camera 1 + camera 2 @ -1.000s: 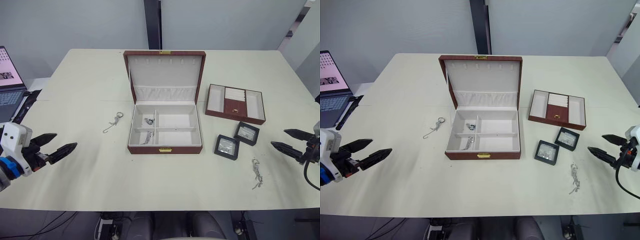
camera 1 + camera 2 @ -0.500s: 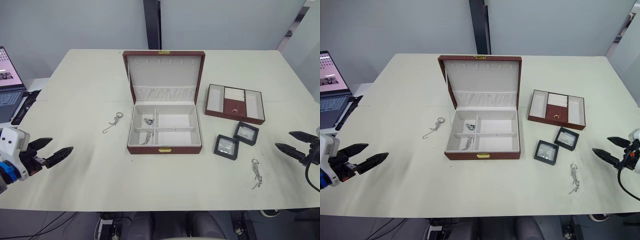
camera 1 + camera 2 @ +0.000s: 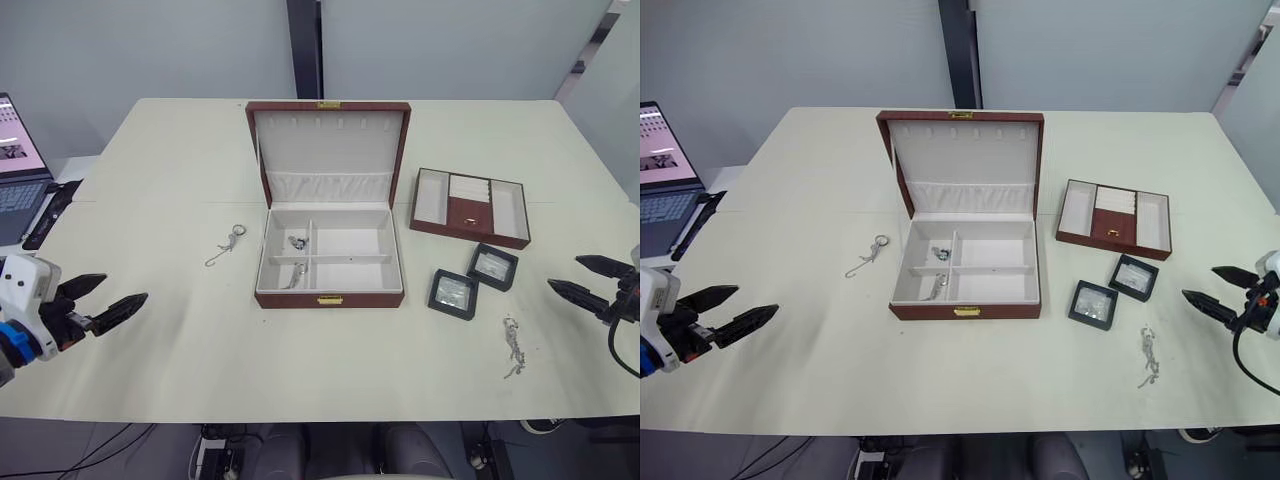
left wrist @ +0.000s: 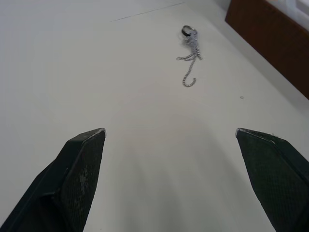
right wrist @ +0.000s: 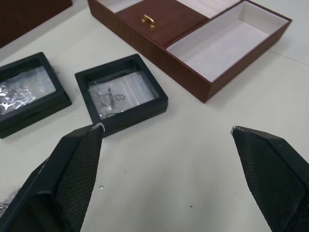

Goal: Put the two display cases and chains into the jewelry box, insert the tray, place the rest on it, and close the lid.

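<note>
Display cases are the nearest job for the right hand (image 3: 590,278), I'd say; the near display case (image 3: 453,293) and the far display case (image 3: 493,266) sit side by side on the surface (image 3: 160,190), just in front of the tray (image 3: 470,207) and to the right of the open jewelry box (image 3: 330,215); both lie inward from that hand, toward the middle, with the right chain (image 3: 513,346) a bit nearer the front edge; right hand hangs spread and empty off the right edge, pointing in at the cases; left hand (image 3: 98,298) is also wide open with nothing in it, well apart from the left chain (image 3: 226,244), which lies strung out diagonally between it and the box; two small pieces already sit in the box's left compartments; compared with a second back, both hands have pulled outward a little and the things on the surface haven't budged.
</note>
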